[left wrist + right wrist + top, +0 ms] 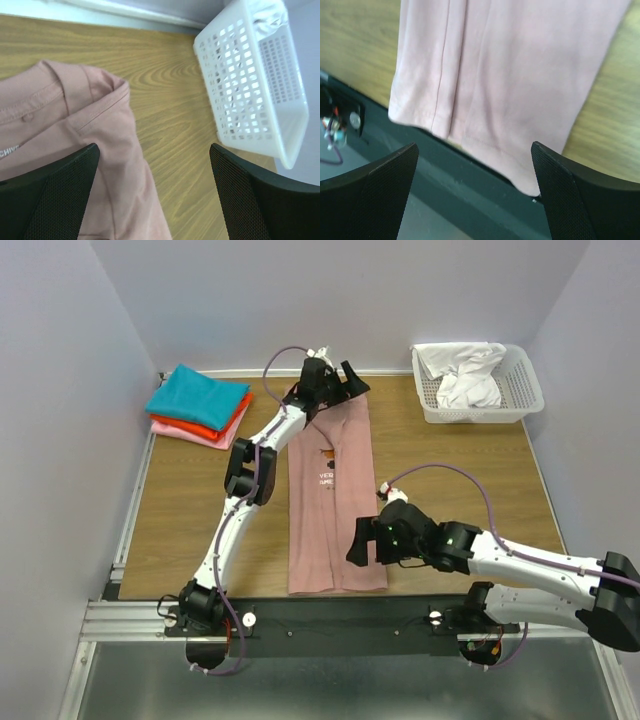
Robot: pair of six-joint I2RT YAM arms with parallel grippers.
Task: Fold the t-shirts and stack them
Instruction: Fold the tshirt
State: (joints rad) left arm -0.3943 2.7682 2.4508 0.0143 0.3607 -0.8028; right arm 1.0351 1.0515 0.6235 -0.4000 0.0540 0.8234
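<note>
Bare table flanking pink t-shirt; basket far-right

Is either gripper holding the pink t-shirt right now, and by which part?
Nothing is held. The left gripper is open over the collar end of the pink t-shirt, and the right gripper is open over its hem. Neither closes on cloth.

This looks like a robot lab, not a home. A wooden table sits boxed in by plain pale walls on the left, right and far sides. The left arm and right arm are bolted to a metal rail at the near edge, with purple wires looping off them. Folded t-shirts and a white basket lie at the far end.
</note>
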